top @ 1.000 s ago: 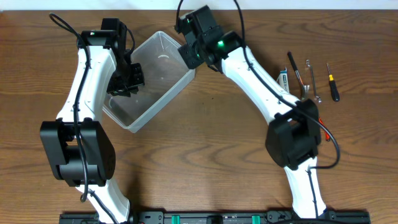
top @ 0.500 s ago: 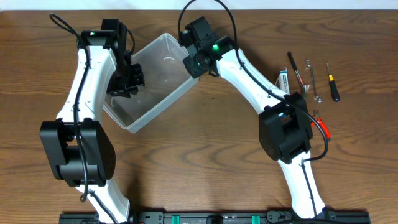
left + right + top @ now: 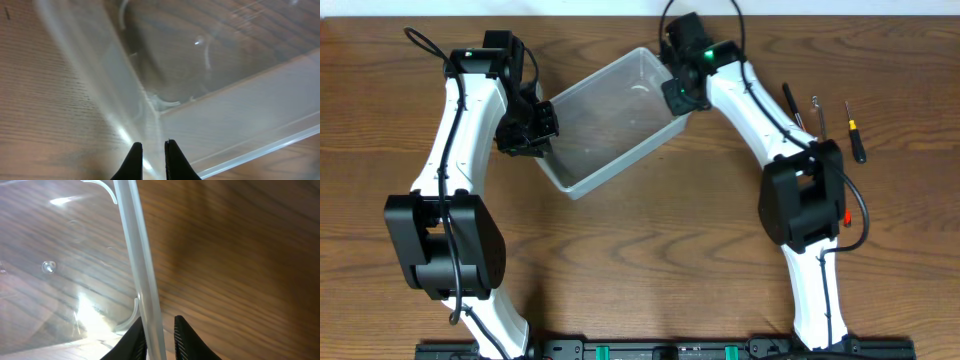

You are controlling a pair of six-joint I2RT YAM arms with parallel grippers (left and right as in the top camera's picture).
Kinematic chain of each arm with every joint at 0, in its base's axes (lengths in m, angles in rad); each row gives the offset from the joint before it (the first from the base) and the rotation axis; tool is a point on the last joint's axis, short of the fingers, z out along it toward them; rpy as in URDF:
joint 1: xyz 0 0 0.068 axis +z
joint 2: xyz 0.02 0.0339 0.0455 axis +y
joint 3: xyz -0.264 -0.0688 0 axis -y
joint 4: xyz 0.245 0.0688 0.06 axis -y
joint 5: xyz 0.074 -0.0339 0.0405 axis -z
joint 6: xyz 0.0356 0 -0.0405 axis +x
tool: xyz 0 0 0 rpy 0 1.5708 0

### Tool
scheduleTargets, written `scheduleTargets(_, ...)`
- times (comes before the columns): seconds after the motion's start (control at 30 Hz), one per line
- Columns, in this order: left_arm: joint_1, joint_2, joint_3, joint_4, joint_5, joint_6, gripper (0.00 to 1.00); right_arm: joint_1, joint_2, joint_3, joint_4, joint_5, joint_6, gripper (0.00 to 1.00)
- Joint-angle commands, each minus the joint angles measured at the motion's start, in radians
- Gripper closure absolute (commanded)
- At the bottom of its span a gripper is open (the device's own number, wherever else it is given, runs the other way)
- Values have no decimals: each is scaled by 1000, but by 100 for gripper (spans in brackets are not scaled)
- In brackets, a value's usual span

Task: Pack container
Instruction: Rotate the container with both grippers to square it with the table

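Left gripper (image 3: 534,126): set at the left end wall of the container (image 3: 605,130).
Left fingers (image 3: 134,161): almost together, holding nothing, above the thin clear wall just beside a rounded corner.
Container: on the table (image 3: 650,250), toward the far edge and between the two arms, lying at a slant. Empty, with bare wood showing through the bottom, so packing looks not yet begun.
Right gripper (image 3: 677,97): at the opposite end, over the rim, probably to shift or square the tub.
Right fingers (image 3: 187,341): close together astride the rim, one against it and a sliver of wood showing beside the other. Cannot tell whether truly pinching.
Hand tools (image 3: 820,118): in a row well to the right, apart from the tub, probably what gets packed.
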Motion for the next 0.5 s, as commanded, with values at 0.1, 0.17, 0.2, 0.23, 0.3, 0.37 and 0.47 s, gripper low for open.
scheduleTargets(0.1, -68, 12, -6, 8, 71, 14, 92, -29, -73, 18, -59, 66, 21, 83)
scheduleTargets(0.17, -101, 12, -6, 15, 89, 13, 92, -30, -78, 18, -81, 91, 21, 91)
scheduleTargets(0.2, -119, 12, -6, 17, 92, 13, 92, -30, -81, 18, -93, 103, 21, 98)
scheduleTargets(0.23, -136, 12, -6, 17, 92, 13, 92, -30, -82, 18, -103, 108, 21, 99)
scheduleTargets(0.3, -175, 12, -6, 13, 92, 12, 92, -30, -84, 18, -132, 115, 21, 99)
scheduleTargets(0.37, -202, 11, -6, 8, 92, 12, 93, -30, -85, 18, -155, 127, 22, 99)
scheduleTargets(0.47, -231, 11, -6, 6, 92, 2, 92, -30, -85, 18, -200, 132, 32, 99)
